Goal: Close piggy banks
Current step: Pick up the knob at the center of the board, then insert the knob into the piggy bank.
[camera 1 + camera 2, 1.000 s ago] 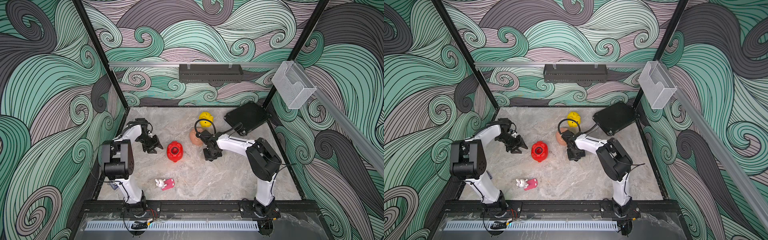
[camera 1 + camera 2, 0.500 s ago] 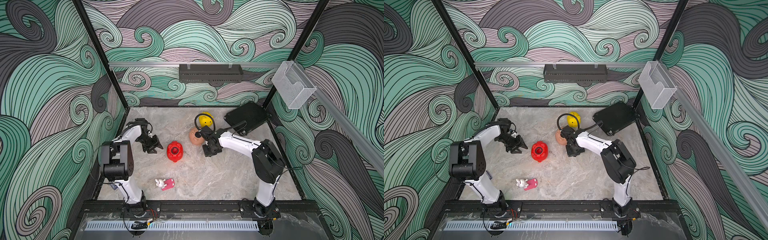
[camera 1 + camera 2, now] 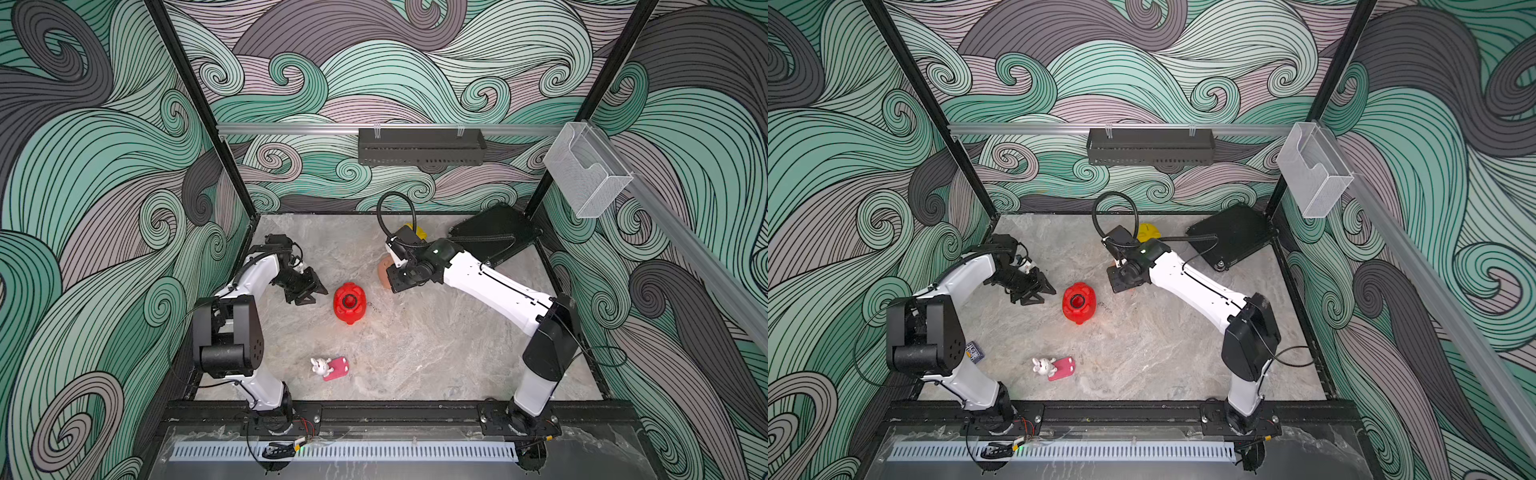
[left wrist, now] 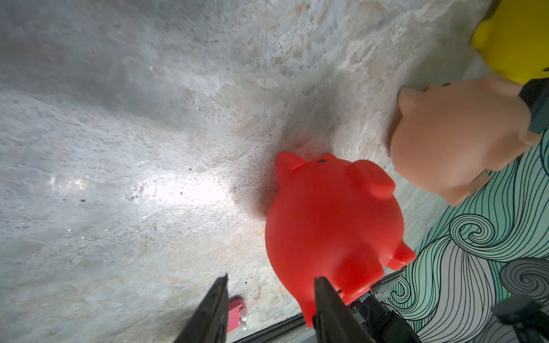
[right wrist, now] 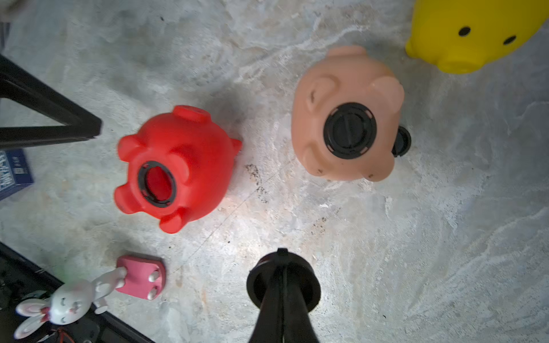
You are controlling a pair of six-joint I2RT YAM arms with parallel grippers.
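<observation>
Right hand [image 3: 398, 284] with black cap [image 5: 258, 282], now farther back, partly over the peach-pink pig [image 3: 382, 270].

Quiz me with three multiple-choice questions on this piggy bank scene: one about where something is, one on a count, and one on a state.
1. Which pig lies nearest the left gripper? A yellow, B peach, C red.
2. How many piggy banks are in view? A two, B three, C four.
3. The red pig's belly hole is: A open, B plugged, C facing down.

Answers:
1 C: in both top views the red one lies just beyond that gripper's fingers, and the other two pigs are farther off.
2 B: there are three, the red one, the peach pig and the yellow pig.
3 A: only a black ring around a red hollow shows, while the peach pig has a black plug seated in its belly.
</observation>
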